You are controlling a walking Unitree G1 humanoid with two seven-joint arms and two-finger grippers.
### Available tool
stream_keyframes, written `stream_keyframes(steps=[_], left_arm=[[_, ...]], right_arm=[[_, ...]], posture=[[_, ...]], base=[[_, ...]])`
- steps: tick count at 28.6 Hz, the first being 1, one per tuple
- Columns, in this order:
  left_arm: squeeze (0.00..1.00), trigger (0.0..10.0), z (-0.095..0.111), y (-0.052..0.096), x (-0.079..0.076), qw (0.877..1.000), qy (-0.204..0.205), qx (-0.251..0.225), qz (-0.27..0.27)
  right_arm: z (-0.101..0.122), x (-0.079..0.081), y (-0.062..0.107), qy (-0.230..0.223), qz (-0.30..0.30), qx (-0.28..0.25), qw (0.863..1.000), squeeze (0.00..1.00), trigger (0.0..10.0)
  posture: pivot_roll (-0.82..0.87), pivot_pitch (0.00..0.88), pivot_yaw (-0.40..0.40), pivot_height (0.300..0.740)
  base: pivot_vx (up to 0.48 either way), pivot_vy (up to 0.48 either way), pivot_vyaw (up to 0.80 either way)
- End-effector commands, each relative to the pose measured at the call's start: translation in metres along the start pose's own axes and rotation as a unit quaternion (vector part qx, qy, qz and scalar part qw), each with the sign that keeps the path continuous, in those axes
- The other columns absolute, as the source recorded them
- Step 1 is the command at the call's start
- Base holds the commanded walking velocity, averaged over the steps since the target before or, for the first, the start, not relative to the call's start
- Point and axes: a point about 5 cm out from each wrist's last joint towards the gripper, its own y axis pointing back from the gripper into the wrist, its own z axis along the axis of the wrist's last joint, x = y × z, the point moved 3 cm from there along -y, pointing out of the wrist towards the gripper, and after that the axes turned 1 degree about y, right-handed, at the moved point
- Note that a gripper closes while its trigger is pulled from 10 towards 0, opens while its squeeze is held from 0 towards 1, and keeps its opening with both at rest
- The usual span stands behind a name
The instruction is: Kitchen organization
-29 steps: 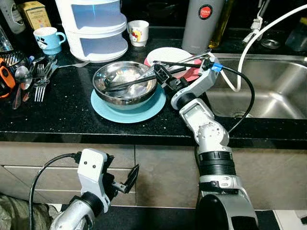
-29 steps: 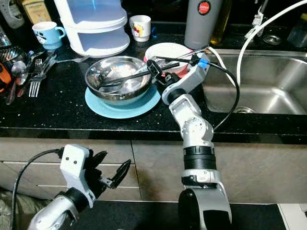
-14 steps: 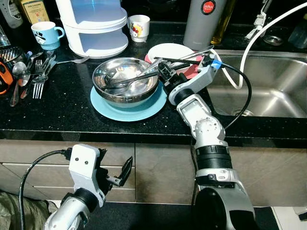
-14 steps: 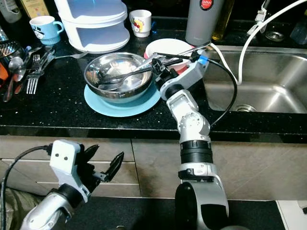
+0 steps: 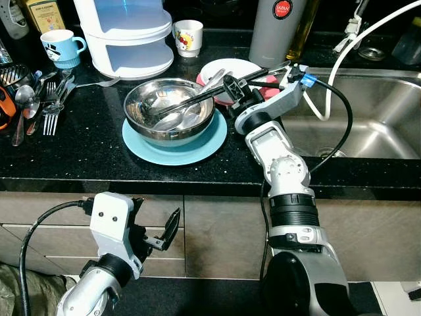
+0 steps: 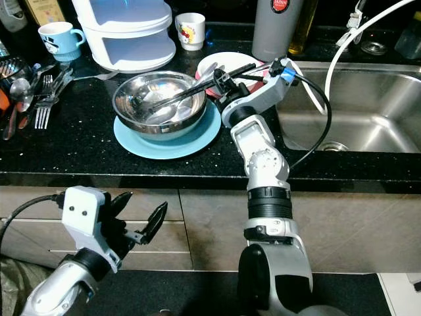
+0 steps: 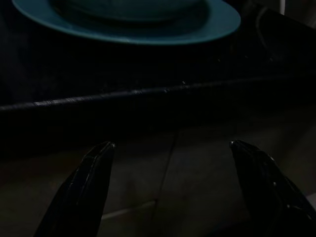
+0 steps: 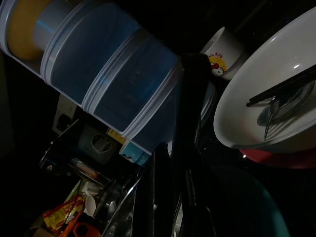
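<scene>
Counter layout, placed relative to the steel bowl (image 5: 169, 112). The bowl sits on a plate (image 5: 174, 141) near the counter's (image 5: 85, 158) front edge. Behind and left of the bowl stands a stacked container (image 5: 128, 36); left of that, a mug (image 5: 58, 47). A small cup (image 5: 187, 36) stands behind the bowl. Right of the bowl lies a white dish (image 5: 230, 71); farther right, the sink (image 5: 368, 125). Forks and spoons (image 5: 46, 105) lie far left. A flask (image 5: 277, 29) stands behind the dish.
</scene>
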Motion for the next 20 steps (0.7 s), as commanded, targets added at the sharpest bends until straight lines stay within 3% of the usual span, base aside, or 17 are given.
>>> stream_keyframes(steps=[1,7,11,17,20], left_arm=[[0.00,10.0,0.002,0.000,0.002,1.000,-0.008,0.002,0.000],[0.00,10.0,0.005,-0.005,0.003,1.000,-0.014,-0.004,-0.003],[0.00,10.0,0.013,-0.009,0.004,1.000,-0.018,-0.018,-0.005],[0.00,10.0,0.024,-0.018,0.005,0.999,-0.020,-0.042,-0.004],[0.00,10.0,0.027,-0.023,0.004,0.999,-0.020,-0.048,-0.008]], right_arm=[[-0.006,-0.003,0.001,-0.003,-0.005,0.012,1.000,0.00,0.0],[-0.002,-0.002,0.003,0.001,0.002,0.009,1.000,0.00,0.0],[0.012,0.005,0.005,-0.013,0.027,-0.009,1.000,0.00,0.0],[0.038,0.041,0.015,-0.040,0.146,-0.028,0.988,0.00,0.0],[0.047,0.051,0.017,-0.051,0.176,-0.037,0.982,0.00,0.0]], posture=[[0.15,0.035,0.002,0.740],[0.15,0.019,0.004,0.740],[0.15,0.009,0.005,0.740],[0.14,0.000,0.001,0.740],[0.13,0.000,0.002,0.740]], base=[[0.000,0.000,0.00],[0.000,0.000,0.00],[0.000,0.000,0.00],[0.000,0.000,0.00],[0.000,0.000,0.00]])
